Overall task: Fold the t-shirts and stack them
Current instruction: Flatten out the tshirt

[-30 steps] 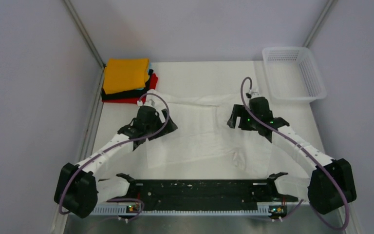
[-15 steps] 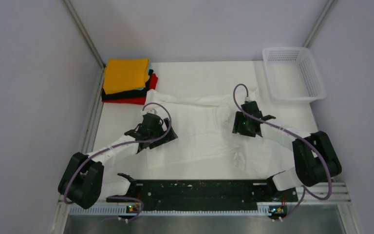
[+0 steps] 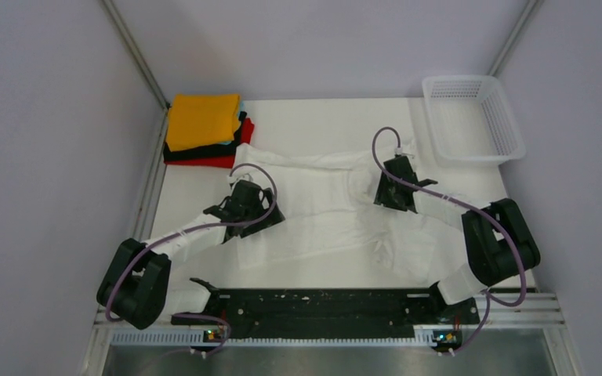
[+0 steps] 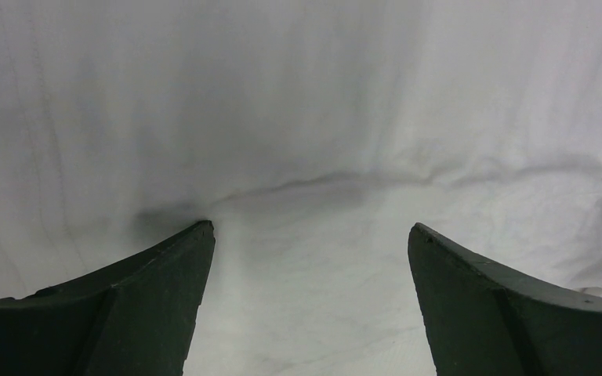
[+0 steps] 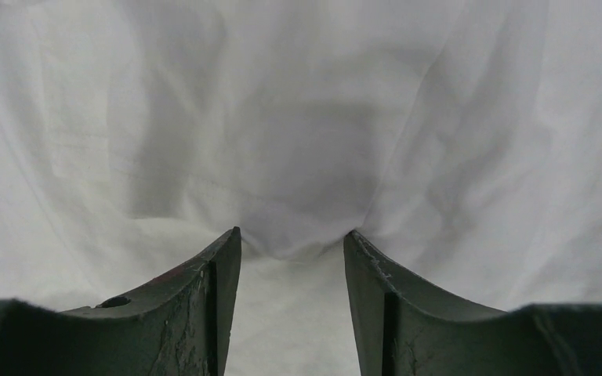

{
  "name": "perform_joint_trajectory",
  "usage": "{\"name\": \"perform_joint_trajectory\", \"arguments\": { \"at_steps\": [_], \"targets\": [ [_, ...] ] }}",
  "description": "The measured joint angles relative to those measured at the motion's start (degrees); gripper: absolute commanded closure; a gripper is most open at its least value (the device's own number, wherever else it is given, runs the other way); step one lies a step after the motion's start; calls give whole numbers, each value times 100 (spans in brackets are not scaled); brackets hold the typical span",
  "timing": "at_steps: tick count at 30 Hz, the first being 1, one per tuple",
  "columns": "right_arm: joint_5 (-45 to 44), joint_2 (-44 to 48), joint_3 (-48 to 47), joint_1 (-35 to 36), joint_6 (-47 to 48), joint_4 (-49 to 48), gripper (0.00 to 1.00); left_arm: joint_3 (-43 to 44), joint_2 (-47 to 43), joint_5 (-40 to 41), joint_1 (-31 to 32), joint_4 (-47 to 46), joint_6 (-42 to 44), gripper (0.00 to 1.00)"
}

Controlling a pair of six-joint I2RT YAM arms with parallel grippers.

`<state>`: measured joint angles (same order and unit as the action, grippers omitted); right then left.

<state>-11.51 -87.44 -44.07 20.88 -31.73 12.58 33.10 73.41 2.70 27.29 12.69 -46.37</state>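
A wrinkled white t-shirt (image 3: 321,211) lies spread across the middle of the table. My left gripper (image 3: 252,207) is down on its left part, jaws wide open and empty, with the fingertips (image 4: 196,235) touching the cloth (image 4: 313,117). My right gripper (image 3: 396,193) is down on the shirt's right part, jaws about half open, with a ridge of cloth (image 5: 294,196) bunched between its tips (image 5: 231,239). Folded shirts are stacked at the back left: orange (image 3: 202,119) on top, with teal, black (image 3: 196,153) and red (image 3: 219,162) edges showing below.
A white lattice basket (image 3: 517,145) stands at the back right corner. A metal frame post (image 3: 137,59) runs along the left side by the stack. A black bar (image 3: 321,305) crosses the near edge between the arm bases.
Both arms have drawn in and come down onto the white shirt. The right gripper stayed at about the same spot across the table; the left gripper shifted slightly right and nearer. The cloth has bunched at the right gripper.
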Motion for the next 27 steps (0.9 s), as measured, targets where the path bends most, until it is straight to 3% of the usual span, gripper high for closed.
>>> {"name": "perform_joint_trajectory", "arguments": {
  "at_steps": [11, 20, 24, 27],
  "targets": [
    [-289, -70, -225, 0, 7, 109, 54, 22, 28, 46, 15, 4, 0, 2],
    [-503, -417, -450, 0, 42, 262, 92, 55, 76, 72, 15, 7, 2, 3],
    [-544, -417, -479, 0, 42, 280, 100, 87, 114, 83, 15, 20, 7, 3],
    [-610, -411, -481, 0, 52, 328, 100, 98, 136, 92, 15, 20, 9, 3]
  ]
}}
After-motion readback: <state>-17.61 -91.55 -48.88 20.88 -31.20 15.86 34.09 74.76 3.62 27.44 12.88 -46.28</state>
